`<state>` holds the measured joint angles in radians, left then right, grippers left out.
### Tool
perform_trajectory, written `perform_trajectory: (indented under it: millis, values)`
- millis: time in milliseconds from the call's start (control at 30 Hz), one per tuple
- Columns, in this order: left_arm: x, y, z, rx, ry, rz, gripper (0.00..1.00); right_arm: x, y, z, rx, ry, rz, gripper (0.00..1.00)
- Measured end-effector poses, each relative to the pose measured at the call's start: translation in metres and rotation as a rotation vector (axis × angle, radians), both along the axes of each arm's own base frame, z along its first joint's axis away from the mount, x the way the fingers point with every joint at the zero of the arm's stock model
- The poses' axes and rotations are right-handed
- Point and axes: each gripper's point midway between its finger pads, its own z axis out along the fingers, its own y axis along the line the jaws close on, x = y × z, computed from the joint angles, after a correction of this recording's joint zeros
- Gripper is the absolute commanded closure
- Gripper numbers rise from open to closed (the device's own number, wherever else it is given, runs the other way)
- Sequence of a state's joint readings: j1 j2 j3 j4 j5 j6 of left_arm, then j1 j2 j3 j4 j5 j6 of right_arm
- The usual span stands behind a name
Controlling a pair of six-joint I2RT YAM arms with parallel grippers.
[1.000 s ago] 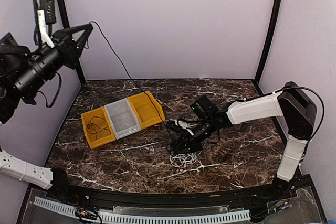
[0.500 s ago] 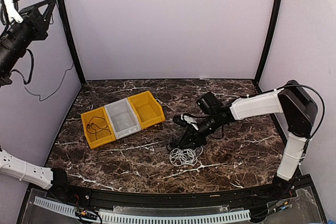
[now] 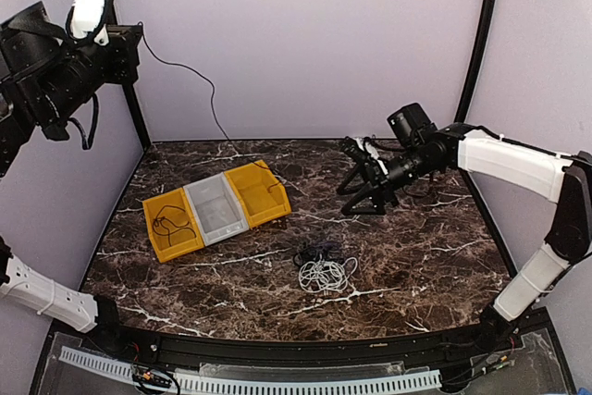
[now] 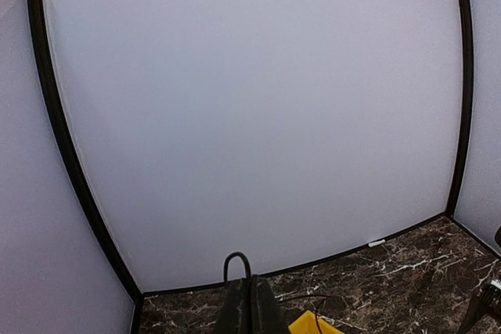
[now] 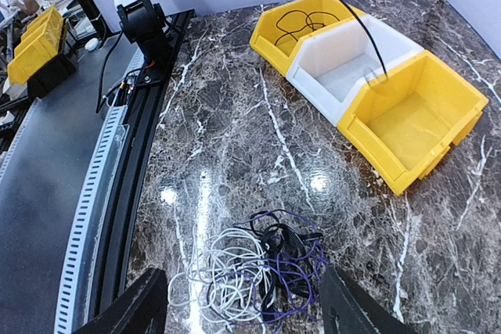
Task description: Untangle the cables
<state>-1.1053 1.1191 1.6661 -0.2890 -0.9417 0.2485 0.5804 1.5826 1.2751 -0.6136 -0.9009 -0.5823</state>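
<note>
Cables mostly lie knotted on the tabletop. Left claw pinches a freed black cord; right claw gapes empty.

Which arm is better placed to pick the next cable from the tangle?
Right. The right gripper is open near the tangle; the left gripper is high up, shut on a black cable.
</note>
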Motion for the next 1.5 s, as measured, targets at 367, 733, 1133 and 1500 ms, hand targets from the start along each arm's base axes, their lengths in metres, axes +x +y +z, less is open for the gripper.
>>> perform_trajectory:
  millis: [367,733,1133,1500]
  values:
    - [0.043,0.026,0.000,-0.033,0.185,0.095,1.00,0.026,-0.058,-0.005,-0.014,0.007,-0.201,0.24]
    - [0.070,0.029,-0.080,-0.020,0.442,0.089,1.00,0.029,-0.082,-0.059,-0.083,0.006,-0.306,0.24]
    - [0.053,0.056,-0.133,-0.024,0.527,0.137,1.00,0.037,-0.083,-0.067,-0.097,-0.023,-0.309,0.23]
    - [0.046,0.072,-0.195,0.000,0.630,0.193,1.00,0.038,-0.083,-0.071,-0.105,-0.026,-0.299,0.23]
